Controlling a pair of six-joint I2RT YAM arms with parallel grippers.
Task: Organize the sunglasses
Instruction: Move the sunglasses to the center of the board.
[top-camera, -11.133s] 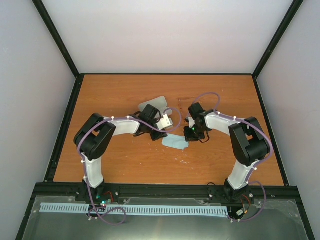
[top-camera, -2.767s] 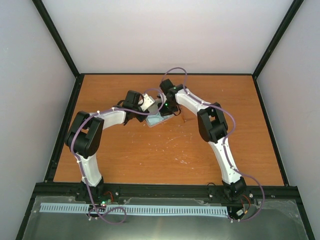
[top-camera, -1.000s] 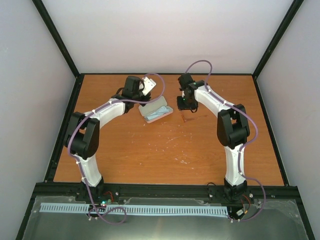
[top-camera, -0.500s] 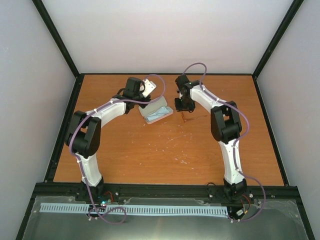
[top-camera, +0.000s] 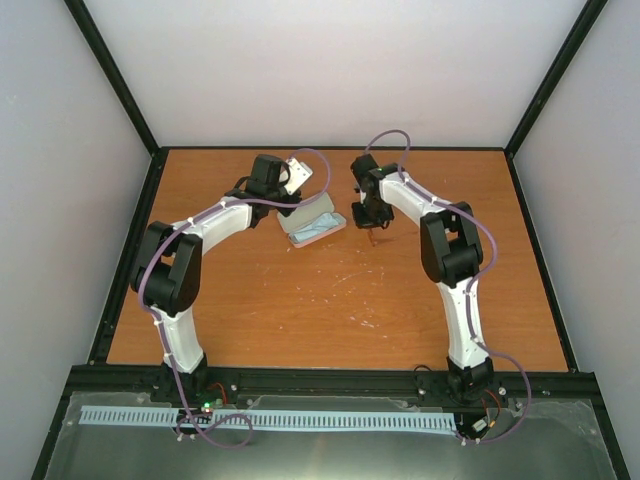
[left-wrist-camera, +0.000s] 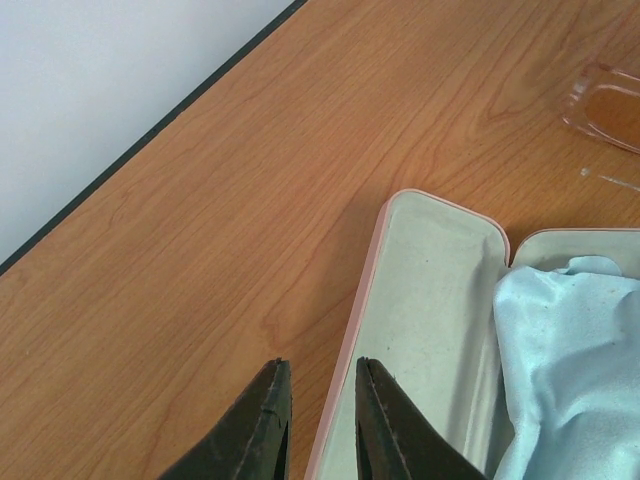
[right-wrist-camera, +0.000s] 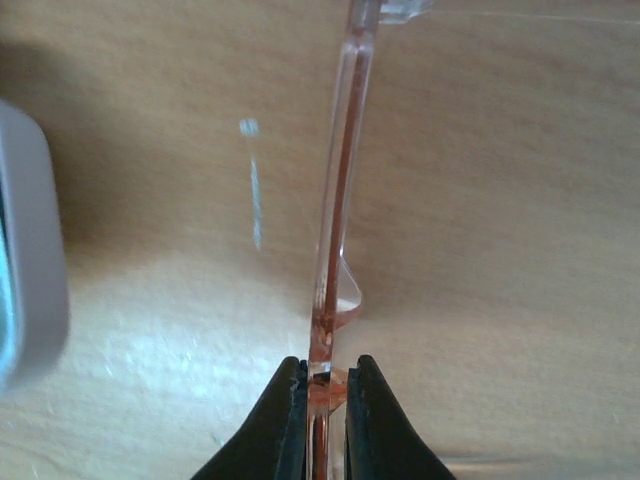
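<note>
The sunglasses (right-wrist-camera: 335, 250), thin and translucent reddish-brown, are pinched edge-on near the nose pad in my right gripper (right-wrist-camera: 325, 385). From above they show faintly below that gripper (top-camera: 368, 218), right of the case. I cannot tell if they are off the wood. One lens shows in the left wrist view (left-wrist-camera: 605, 105). The pink case (top-camera: 340, 222) lies open with the light-blue cloth (left-wrist-camera: 570, 350) in it. My left gripper (left-wrist-camera: 322, 375) is narrowly open astride the rim of the lid (left-wrist-camera: 430, 300), one finger inside and one outside. It sits at the case's left end (top-camera: 283, 208).
The case's rounded grey end (right-wrist-camera: 25, 250) lies close on the left of the right gripper. The black frame rail (top-camera: 330, 150) and the back wall run just beyond both grippers. White scuff marks (top-camera: 345, 280) dot the wood nearer the arm bases.
Over several seconds both arms reached to the back of the table and the light-blue cloth went into the case. In the last second the right gripper shifted slightly left; the left arm stayed still.
</note>
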